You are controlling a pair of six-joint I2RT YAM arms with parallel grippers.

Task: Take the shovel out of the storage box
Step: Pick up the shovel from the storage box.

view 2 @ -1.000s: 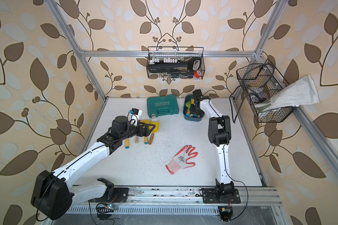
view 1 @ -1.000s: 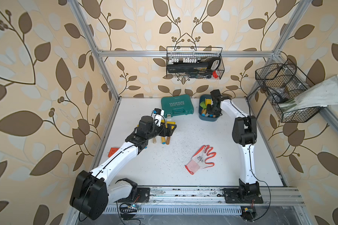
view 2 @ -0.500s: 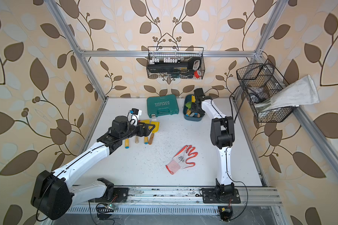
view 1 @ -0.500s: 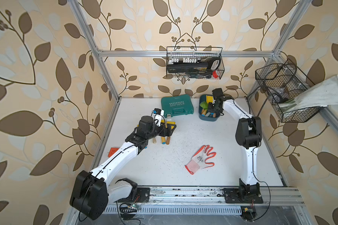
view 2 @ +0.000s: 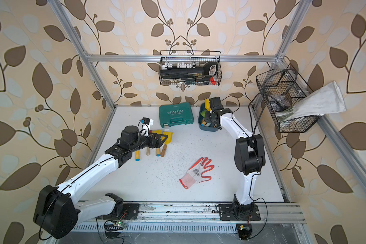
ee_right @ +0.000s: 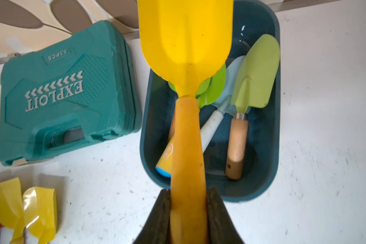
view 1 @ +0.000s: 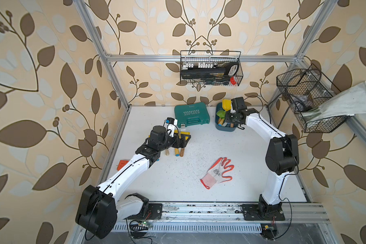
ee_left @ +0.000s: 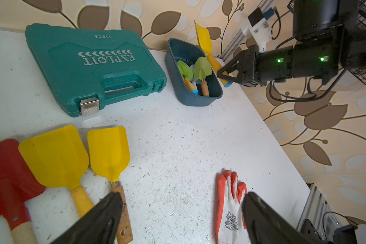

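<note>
While the right arm bends at a raised elbow toward the bench's far edge, the right tool pinches the orange handle of a yellow shovel. The blade tilts up over the dark blue storage box, where green trowels lie. The left arm stretches over the bench, and the left tool is spread wide well above two yellow shovels and a red shovel. A teal EXPLOIT case sits beside the box, with an orange-and-white glove nearer the front. Leaf-patterned wallpaper covers the walls.
</note>
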